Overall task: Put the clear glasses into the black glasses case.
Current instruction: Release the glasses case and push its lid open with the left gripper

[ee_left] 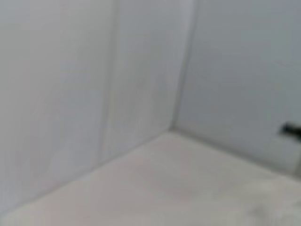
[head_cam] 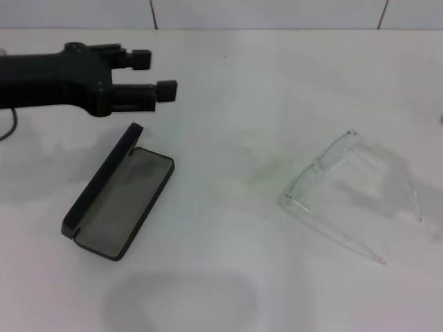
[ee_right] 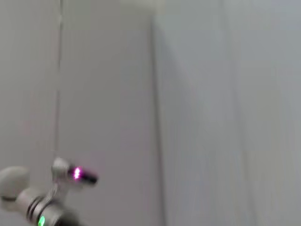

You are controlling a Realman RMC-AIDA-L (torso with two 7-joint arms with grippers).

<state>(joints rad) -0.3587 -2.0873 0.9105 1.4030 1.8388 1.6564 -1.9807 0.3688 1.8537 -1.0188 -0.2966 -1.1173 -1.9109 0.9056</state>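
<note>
The black glasses case [head_cam: 118,197] lies open on the white table at the left, its lid standing up along its left side and the grey lining facing up. The clear glasses [head_cam: 346,190] rest on the table at the right, arms unfolded and pointing toward the near right. My left gripper [head_cam: 158,75] hovers above and behind the case, open, nothing between its fingers. The right gripper is out of the head view. Neither wrist view shows the case or the glasses.
White tiled walls [head_cam: 263,14] border the table's far edge. The left wrist view shows a wall corner [ee_left: 174,125], table surface and a black object at the right edge. In the right wrist view a robot part with a pink light [ee_right: 75,174] shows against the wall.
</note>
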